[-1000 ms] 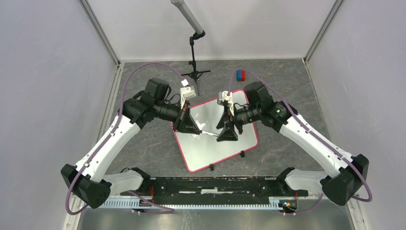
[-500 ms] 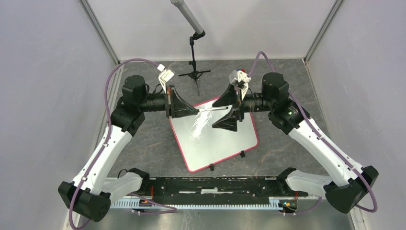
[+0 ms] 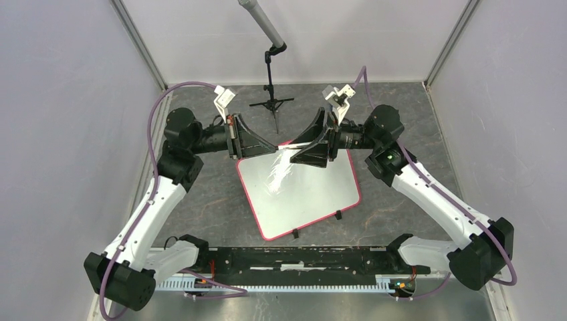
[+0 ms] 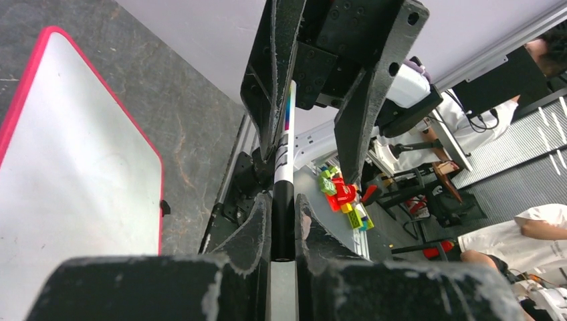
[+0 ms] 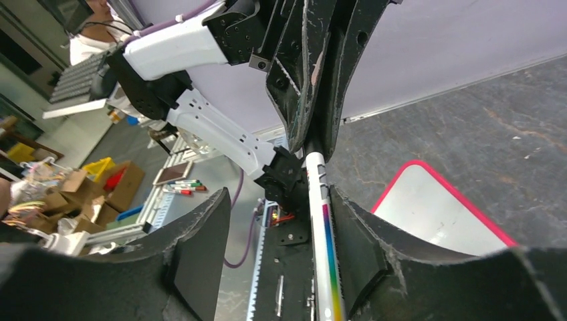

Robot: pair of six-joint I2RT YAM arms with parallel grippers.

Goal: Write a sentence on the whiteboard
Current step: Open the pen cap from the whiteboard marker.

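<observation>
The whiteboard (image 3: 304,194) lies flat and askew in the middle of the table (image 3: 401,120), and above its far corner the left gripper (image 4: 283,207) is clenched on a marker (image 4: 284,144) whose other end sits between the spread, released jaws of the right gripper (image 3: 297,150).

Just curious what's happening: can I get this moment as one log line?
left gripper: shut on white rainbow-striped marker | right gripper: open around it | pink-rimmed white whiteboard: no writing seen

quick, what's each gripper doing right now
Left gripper: closed, holding the marker.
Right gripper: open, fingers either side of the same marker, not clamped on it.
</observation>
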